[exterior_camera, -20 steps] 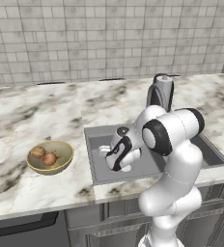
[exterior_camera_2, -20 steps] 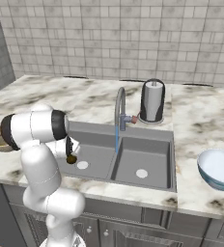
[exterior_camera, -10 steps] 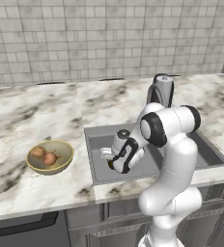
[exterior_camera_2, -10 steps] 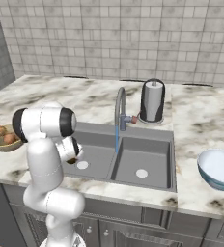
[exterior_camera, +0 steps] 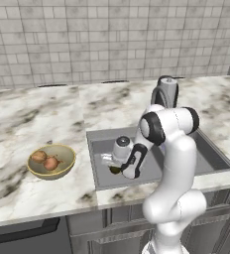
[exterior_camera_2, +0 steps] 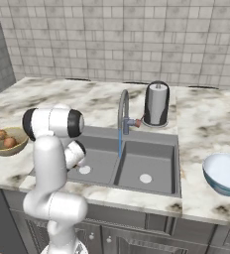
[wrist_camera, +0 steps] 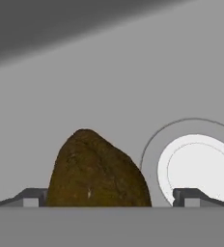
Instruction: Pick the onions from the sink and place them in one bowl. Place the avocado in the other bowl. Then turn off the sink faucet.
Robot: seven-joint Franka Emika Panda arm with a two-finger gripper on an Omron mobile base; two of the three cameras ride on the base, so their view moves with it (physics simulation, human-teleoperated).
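Observation:
Two orange-brown onions [exterior_camera: 45, 159] lie in the yellow bowl [exterior_camera: 62, 168] on the counter left of the sink [exterior_camera: 98, 140]. The dark avocado [wrist_camera: 97, 171] rests on the floor of the left basin beside the white drain [wrist_camera: 196, 166]. My gripper [wrist_camera: 110, 198] is down in that basin, open, with one fingertip on each side of the avocado and a gap to it on only one side. From the left base view the gripper [exterior_camera: 115, 166] hangs right over the avocado [exterior_camera: 114, 170]. Water runs in a thin blue stream from the faucet [exterior_camera_2: 122, 106]. A pale blue bowl [exterior_camera_2: 225, 172] stands right of the sink [exterior_camera_2: 156, 166].
A dark cylindrical canister [exterior_camera_2: 156, 103] stands on the counter behind the sink, close to the faucet. My arm's elbow [exterior_camera: 166, 126] looms over the sink. Marble counter stretches to both sides, with a tiled wall behind.
The arm has shifted slightly, the hand still down in the left basin, and its open fingers flank the avocado. The onions and bowls have not moved.

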